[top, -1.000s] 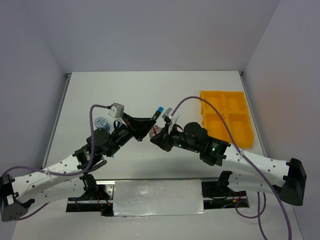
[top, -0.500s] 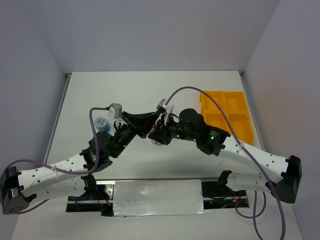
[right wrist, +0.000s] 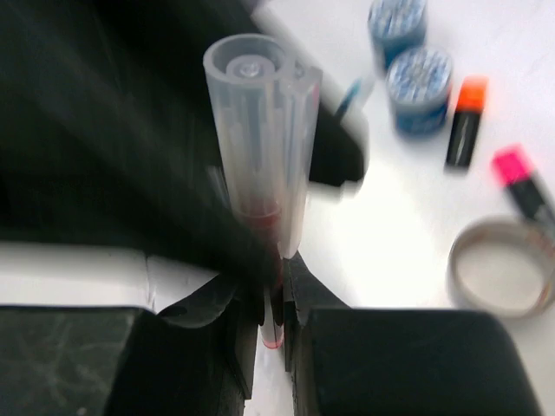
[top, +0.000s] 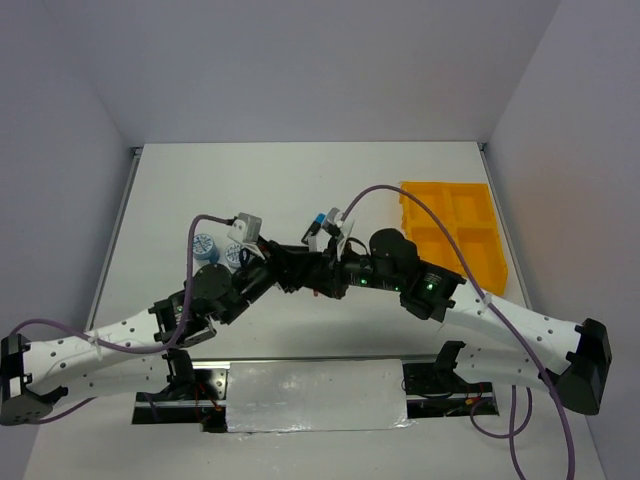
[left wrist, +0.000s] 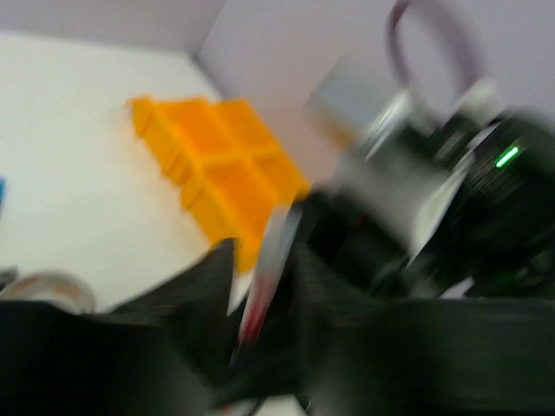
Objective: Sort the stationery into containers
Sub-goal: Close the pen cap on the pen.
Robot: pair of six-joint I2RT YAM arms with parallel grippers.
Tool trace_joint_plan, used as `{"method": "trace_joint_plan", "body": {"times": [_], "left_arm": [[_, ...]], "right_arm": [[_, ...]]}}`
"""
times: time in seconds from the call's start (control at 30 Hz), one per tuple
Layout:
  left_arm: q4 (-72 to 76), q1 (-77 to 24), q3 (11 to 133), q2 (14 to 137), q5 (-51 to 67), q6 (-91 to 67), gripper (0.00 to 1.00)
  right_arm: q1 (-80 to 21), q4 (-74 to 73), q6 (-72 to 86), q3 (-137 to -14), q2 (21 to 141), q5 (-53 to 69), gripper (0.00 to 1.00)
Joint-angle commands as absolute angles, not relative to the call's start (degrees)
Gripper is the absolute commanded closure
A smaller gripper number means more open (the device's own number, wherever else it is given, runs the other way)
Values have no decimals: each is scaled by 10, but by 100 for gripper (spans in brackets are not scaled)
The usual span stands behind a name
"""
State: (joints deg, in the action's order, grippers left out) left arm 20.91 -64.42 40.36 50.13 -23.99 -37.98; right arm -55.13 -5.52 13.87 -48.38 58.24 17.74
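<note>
My right gripper is shut on a thin red pen with a clear cap; the pen stands up between its fingers. My left gripper meets it at mid-table, with the same pen between its jaws. A gap shows on one side, so it looks open; the view is blurred. From above the left gripper and right gripper touch tips. The yellow four-compartment tray lies to the right and also shows in the left wrist view.
Two blue-white tape rolls sit left of the grippers. The right wrist view shows the rolls, an orange-capped marker, a pink-capped marker, a silvery tape ring and a blue pen. A blue-capped marker lies behind the grippers.
The two grippers have come together at mid-table around the red pen. The left arm has shifted, uncovering the second tape roll.
</note>
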Motion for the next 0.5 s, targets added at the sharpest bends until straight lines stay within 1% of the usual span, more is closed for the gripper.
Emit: {"method": "trace_joint_plan", "body": {"times": [0.0,0.03,0.07,0.17,0.3,0.4,0.47], "left_arm": [[-18,-667,426,496,-221,-398,47],[-23,-668,438,491,-228,-391,39],[-29,-667,453,490,-228,-385,25],[-58,-667,517,486,-231,-369,1],[-63,-667,576,482,-215,-355,1],[-47,-667,580,477,-186,-346,1],[-33,-667,572,475,-167,-343,3]], "right_arm": [[-549,180,135,-497,529,132,100],[-551,166,140,-488,527,131,100],[-552,162,147,-483,521,129,100],[-552,153,163,-460,505,118,100],[-555,122,175,-455,497,130,100],[-560,102,180,-459,497,130,100],[-562,81,182,-464,501,134,100]]}}
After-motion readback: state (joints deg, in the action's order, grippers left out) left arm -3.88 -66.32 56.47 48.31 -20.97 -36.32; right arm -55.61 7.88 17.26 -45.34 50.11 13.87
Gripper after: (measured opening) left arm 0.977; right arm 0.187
